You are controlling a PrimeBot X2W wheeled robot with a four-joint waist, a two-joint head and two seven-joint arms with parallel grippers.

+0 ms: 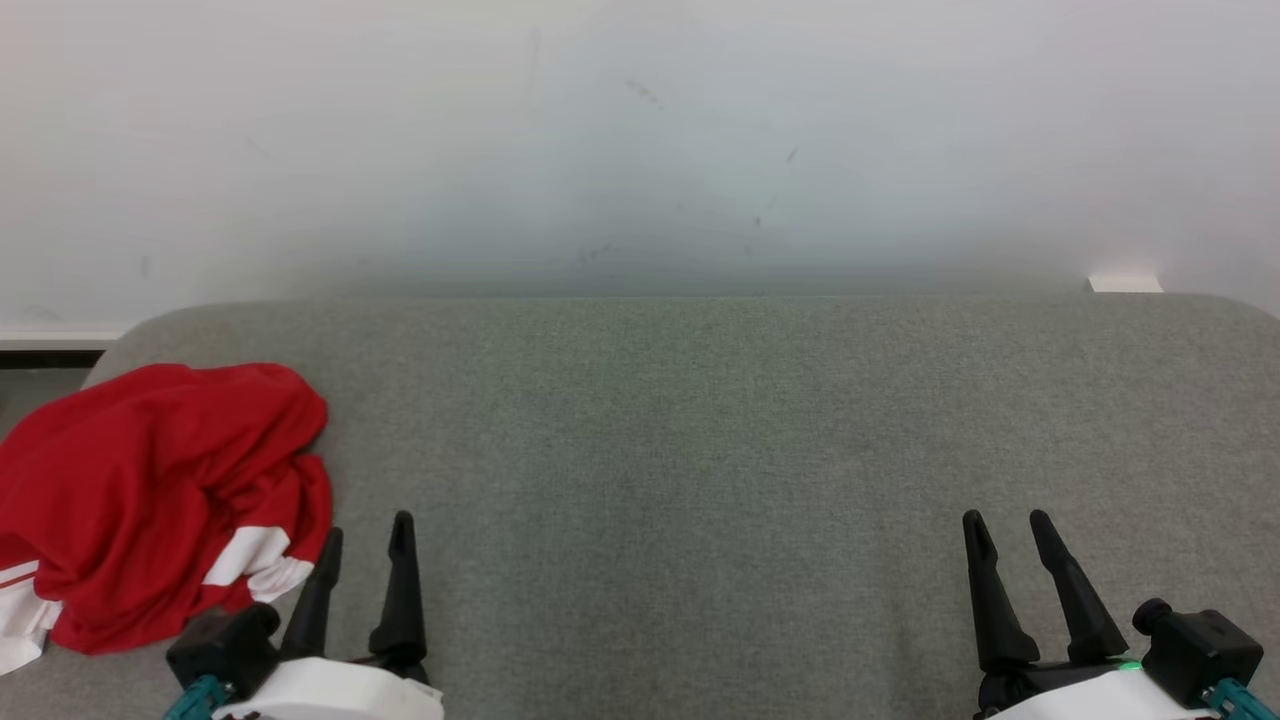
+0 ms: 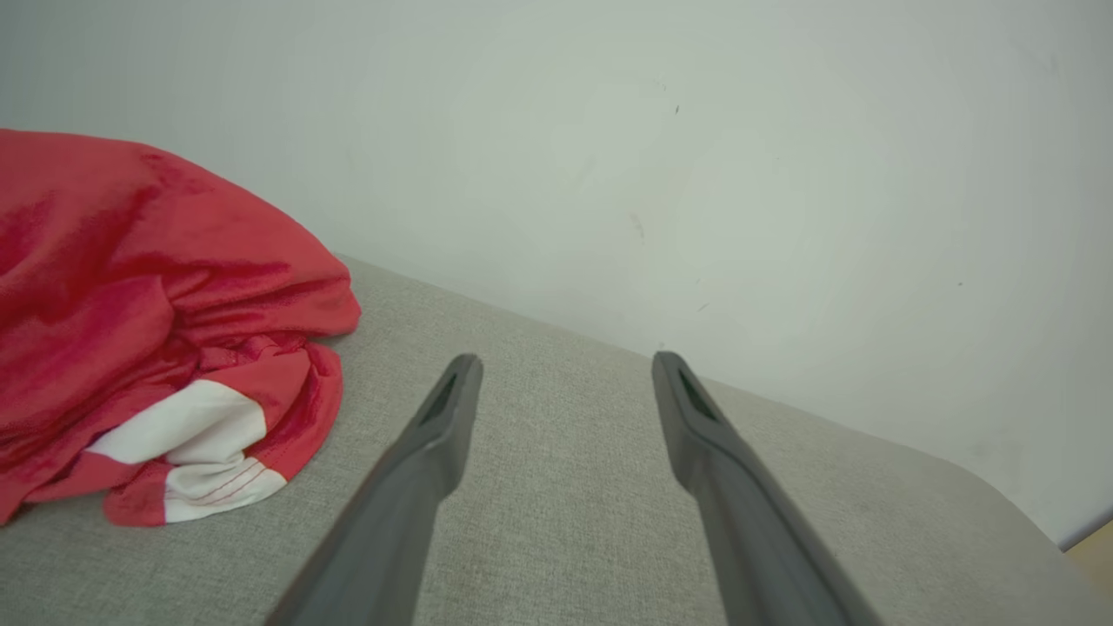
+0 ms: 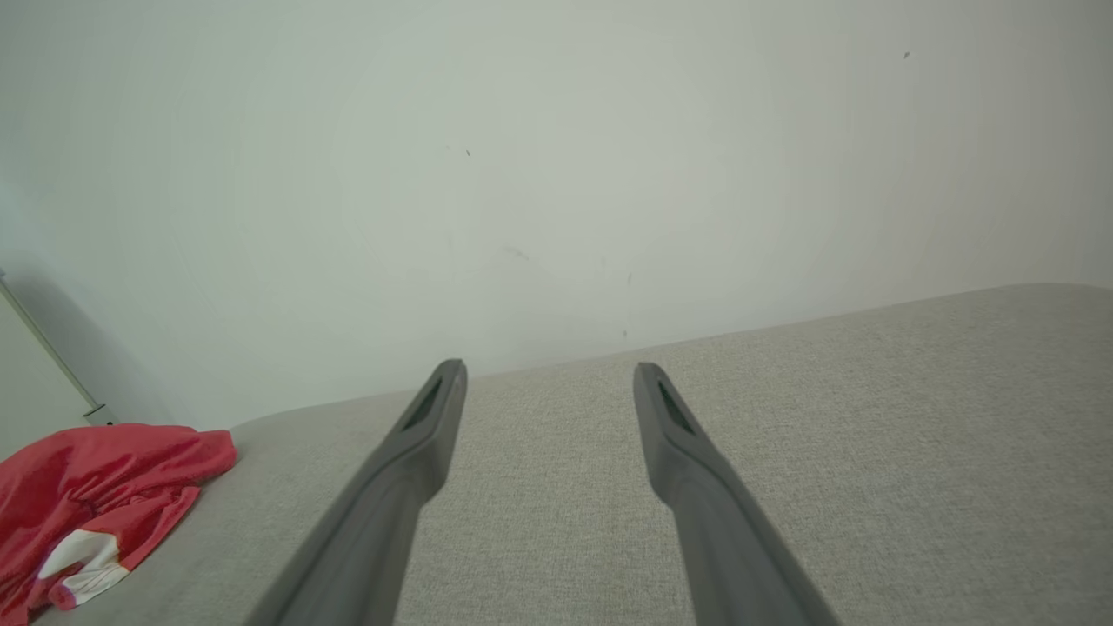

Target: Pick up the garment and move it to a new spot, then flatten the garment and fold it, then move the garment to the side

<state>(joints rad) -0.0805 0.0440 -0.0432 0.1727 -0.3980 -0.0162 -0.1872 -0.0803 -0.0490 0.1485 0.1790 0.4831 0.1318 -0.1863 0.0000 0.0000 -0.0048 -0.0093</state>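
A: Grey fabric surface [image 1: 700, 450], pale wall [image 1: 640, 130] behind. Far left?
B: Red garment [image 1: 150, 490] with white bands, crumpled in a heap at the surface's left edge.
A: And the left gripper [image 1: 368, 528]?
B: Just beside the heap on its right, fingers spread wide, empty.
A: Then the right gripper [image 1: 1008, 520]?
B: Well apart from the garment, over bare fabric, fingers parted, nothing held.

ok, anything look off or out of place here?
Only the garment: it is crumpled in a heap at the left end of the grey surface, right beside the left fingers, not laid flat. The wall has a few faint scuffs. Nothing else stands out.
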